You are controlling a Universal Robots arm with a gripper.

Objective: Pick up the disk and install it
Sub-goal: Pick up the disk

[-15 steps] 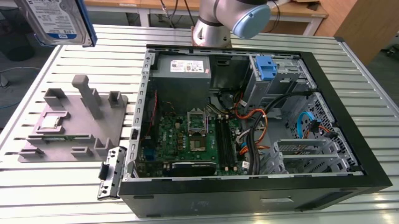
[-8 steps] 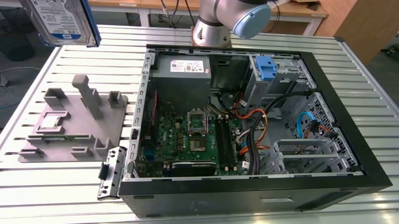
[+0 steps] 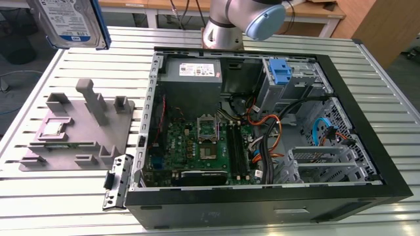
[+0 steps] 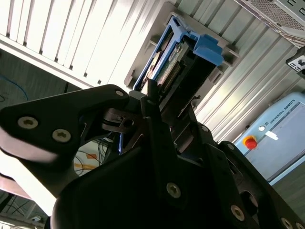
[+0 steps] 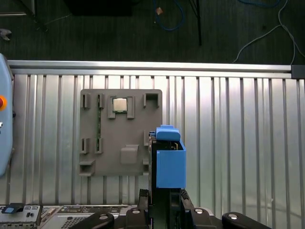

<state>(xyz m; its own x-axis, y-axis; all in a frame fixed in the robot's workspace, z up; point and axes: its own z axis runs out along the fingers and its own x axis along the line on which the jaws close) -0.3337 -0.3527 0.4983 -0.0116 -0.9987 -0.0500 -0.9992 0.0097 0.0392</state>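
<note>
The gripper (image 5: 164, 202) was closed on the disk (image 5: 170, 164), clamping it at one end, with a blue rail facing the first wrist view. The disk hung clear above the slatted metal table (image 5: 238, 143), over one edge of the grey fixture tray (image 5: 121, 143). In the exterior view, the open computer case (image 3: 229, 211) lay just beside that tray, well apart from the disk.

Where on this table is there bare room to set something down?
Bare table slats run between the grey fixture and the near edge, and between the fixture and the far edge. A narrow strip borders the computer case on the exterior view's right. Inside, cables crowd it. The tool holds the disk.
</note>
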